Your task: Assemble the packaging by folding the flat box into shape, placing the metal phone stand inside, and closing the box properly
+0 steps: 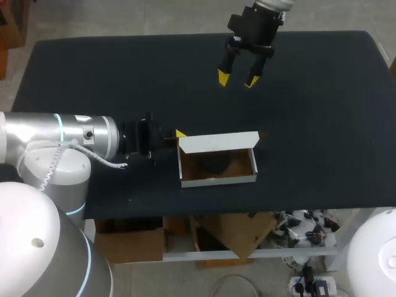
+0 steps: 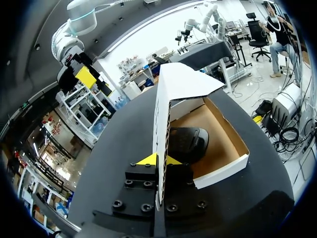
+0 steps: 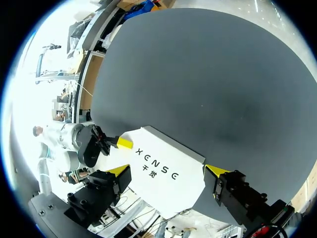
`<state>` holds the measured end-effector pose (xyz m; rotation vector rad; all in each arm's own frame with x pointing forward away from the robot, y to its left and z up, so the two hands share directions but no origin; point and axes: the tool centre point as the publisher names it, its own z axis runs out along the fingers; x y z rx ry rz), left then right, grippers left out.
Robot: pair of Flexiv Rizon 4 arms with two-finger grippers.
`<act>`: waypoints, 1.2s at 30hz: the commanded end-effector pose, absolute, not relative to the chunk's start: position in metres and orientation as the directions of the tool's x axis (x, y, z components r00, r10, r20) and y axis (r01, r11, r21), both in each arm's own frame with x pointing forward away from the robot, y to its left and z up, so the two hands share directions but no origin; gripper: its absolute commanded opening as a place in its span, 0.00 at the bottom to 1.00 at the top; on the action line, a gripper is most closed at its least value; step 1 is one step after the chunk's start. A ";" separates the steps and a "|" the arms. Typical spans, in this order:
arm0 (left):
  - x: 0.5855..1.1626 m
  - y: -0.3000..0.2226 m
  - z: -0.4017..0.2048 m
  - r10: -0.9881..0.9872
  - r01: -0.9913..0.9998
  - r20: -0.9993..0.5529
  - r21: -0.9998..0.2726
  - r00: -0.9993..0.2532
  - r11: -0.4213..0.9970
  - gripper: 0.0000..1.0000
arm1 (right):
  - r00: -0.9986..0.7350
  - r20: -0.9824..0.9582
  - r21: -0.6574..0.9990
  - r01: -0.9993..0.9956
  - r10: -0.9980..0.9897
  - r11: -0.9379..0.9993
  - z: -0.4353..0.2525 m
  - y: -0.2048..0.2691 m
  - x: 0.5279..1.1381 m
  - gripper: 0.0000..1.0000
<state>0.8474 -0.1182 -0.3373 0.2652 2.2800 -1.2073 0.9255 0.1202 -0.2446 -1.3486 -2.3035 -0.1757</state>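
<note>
One wide black matte table (image 1: 322, 124) carries everything, and its surface is flat and dark from edge to edge. Two arms work over it. The thick silver left arm (image 1: 62, 136) comes in low from the left side. Of the right arm (image 1: 272, 6) only the dark wrist shows at the far edge.

One white cardboard box with a brown inside (image 1: 218, 170) lies near the front middle of the table, and its top is open. Its white lid panel (image 1: 218, 142) stands almost upright along the far long side. In the right wrist view this panel hides the inside of the box.

One dark metal phone stand (image 2: 185, 144) lies inside the box, on the brown floor near the middle.

The left gripper (image 2: 159, 159) is at the left end of the box. Its two yellow tips press on the lid panel from both sides, so it pinches this panel. The right gripper (image 1: 237, 79) hangs above the far part of the table, well apart from the box, with its fingers spread and nothing between them.
</note>
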 end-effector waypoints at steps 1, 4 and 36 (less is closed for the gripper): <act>0.844 -0.119 -0.343 -0.081 0.410 -0.549 -0.706 -0.832 0.578 0.00 | -0.412 0.449 -0.117 0.853 0.793 0.509 -0.244 0.120 0.924 1.00; 0.844 -0.119 -0.343 -0.081 0.410 -0.549 -0.706 -0.832 0.578 0.00 | -0.412 0.449 -0.117 0.853 0.793 0.509 -0.244 0.120 0.924 1.00; 0.844 -0.119 -0.344 -0.082 0.420 -0.569 -0.689 -0.818 0.591 0.00 | 0.110 0.470 -0.381 0.920 0.876 0.090 -0.268 0.085 0.872 1.00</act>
